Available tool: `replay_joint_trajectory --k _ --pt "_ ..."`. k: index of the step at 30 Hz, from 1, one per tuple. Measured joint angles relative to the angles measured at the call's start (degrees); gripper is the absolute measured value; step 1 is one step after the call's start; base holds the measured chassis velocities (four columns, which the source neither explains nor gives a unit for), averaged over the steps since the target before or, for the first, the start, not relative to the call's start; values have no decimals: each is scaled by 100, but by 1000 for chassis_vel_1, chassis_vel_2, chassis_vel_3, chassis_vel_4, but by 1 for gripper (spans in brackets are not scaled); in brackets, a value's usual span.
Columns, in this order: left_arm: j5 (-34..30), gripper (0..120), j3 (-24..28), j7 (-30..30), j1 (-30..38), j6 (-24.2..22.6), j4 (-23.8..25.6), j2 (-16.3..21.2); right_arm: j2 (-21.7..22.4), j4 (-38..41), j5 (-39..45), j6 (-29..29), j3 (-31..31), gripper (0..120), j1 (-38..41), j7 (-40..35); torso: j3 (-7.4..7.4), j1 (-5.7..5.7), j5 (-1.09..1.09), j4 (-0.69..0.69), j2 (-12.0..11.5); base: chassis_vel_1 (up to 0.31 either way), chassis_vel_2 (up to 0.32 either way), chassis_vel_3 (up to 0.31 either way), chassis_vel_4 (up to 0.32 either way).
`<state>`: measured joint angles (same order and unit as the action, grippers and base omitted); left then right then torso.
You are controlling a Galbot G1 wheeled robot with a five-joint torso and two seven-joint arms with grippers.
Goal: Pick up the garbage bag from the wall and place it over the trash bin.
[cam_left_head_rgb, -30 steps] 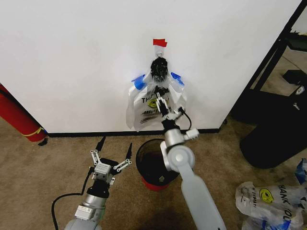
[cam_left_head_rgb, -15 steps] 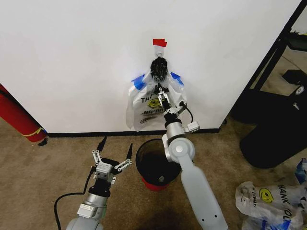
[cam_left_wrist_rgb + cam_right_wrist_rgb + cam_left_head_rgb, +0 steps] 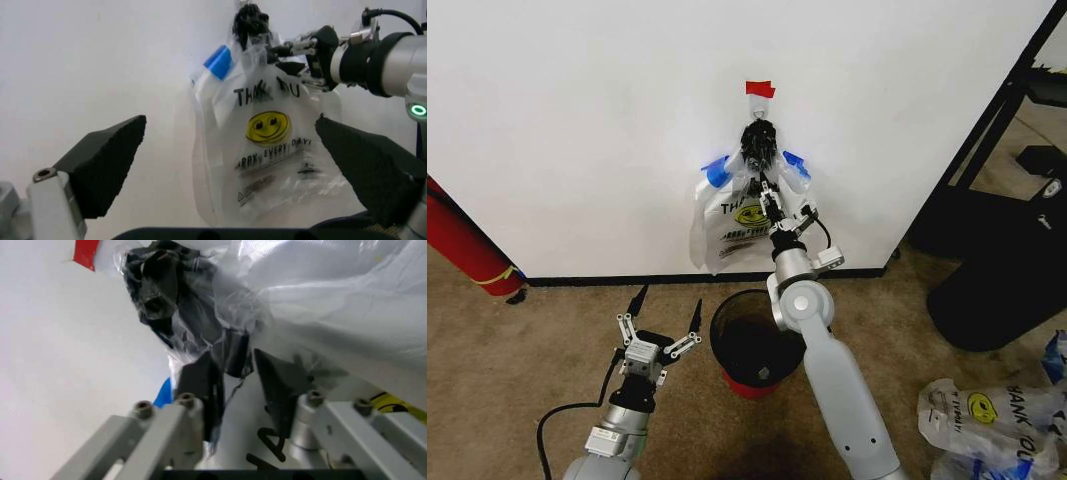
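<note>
white wall (image 3: 577, 120) rises over brown carpet, with the garbage bag (image 3: 732, 222) hanging from a small clear hook (image 3: 758, 140) below red tape (image 3: 760, 88). the right hand (image 3: 769, 190), arm stretched up over the trash bin (image 3: 745, 342), closes on the bag's bunched plastic below the hook. the left hand (image 3: 664, 310) waits low beside the bin, fingers spread.
</note>
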<state>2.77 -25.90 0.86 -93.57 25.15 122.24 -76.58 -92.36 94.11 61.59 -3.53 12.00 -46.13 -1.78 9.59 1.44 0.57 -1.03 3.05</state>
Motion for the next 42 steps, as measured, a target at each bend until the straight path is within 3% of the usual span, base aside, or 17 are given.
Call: replay_joint_trajectory --k 6,15,19,25,33,42 --pt "-4 100 3 -5 -10 5 16 -2 10 -12 -55 6 12 1 -21 4 0 0 0 0 0 0 0 0 0" --pt "-10 100 -18 -12 -15 27 23 -20 39 295 -402 5 -94 0 -509 107 0 0 0 1 0 0 0 0 0" --pt "-15 100 1 -18 -6 41 14 -29 325 406 -751 32 -69 0 -789 257 -1 0 -1 0 0 0 0 0 0" --pt "-54 100 29 -72 17 52 -31 5 1181 611 -1749 104 228 0 -1358 760 -1 0 -1 0 0 0 0 0 0" --pt "-81 100 63 -75 42 55 -25 25 1933 978 -1975 -26 795 0 -2276 1283 -1 0 -1 -1 0 0 0 0 0" --pt "-82 100 86 -74 40 55 28 17 2113 952 -2231 -399 1026 0 -2925 1533 -1 -1 -1 0 0 0 0 0 0"
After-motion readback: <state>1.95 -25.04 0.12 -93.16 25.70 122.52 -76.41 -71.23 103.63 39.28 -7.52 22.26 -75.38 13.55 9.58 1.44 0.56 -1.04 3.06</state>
